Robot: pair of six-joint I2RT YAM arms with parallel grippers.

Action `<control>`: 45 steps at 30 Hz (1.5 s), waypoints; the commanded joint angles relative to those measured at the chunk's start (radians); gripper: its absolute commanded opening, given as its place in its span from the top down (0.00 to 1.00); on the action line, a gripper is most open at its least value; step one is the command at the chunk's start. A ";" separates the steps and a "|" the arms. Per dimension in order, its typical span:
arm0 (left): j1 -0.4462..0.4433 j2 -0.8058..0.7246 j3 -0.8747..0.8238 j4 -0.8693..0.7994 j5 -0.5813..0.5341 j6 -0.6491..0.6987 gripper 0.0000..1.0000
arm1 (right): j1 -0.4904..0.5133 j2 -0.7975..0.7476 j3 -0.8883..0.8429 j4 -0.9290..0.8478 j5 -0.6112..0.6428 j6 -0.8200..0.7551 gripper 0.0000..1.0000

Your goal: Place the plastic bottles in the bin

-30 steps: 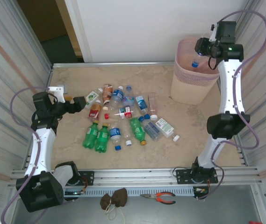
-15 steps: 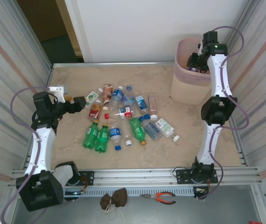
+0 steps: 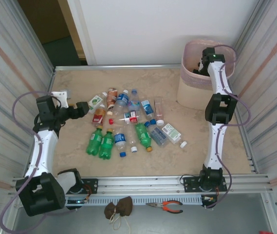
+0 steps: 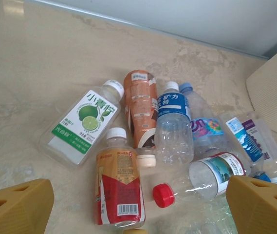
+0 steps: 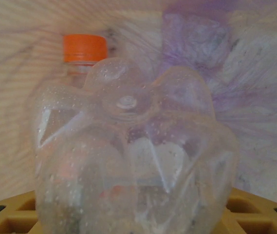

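Sprawling clear and green plastic bottles (image 3: 128, 118) face the spread left claw (image 4: 138, 204); right claw (image 5: 133, 214) state unclear.

Bare table (image 3: 75, 80) runs along the far edge and into the far left corner, and another bare strip follows the near edge. The plastic bottles (image 3: 128, 124) crowd the middle, touching or overlapping, with hardly a gap between them. A bare stretch separates that heap from the bin (image 3: 192, 95) in the far right corner. The right arm (image 3: 219, 107) stands along the right edge and bends into the bin's mouth, where a clear bottle (image 5: 133, 156) and an orange-capped bottle (image 5: 82, 51) sit close together.
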 commanded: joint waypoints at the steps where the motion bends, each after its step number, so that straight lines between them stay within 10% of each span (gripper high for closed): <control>1: -0.019 0.014 0.053 -0.069 -0.050 0.005 0.09 | 0.004 0.026 0.031 -0.040 -0.024 -0.017 0.44; 12: -0.138 0.104 0.131 -0.227 -0.161 0.082 0.18 | 0.007 -0.047 0.031 -0.029 -0.010 -0.012 0.23; 45: -0.376 0.497 0.262 -0.417 -0.473 0.157 0.17 | 0.060 -0.601 -0.102 0.034 -0.001 0.010 0.22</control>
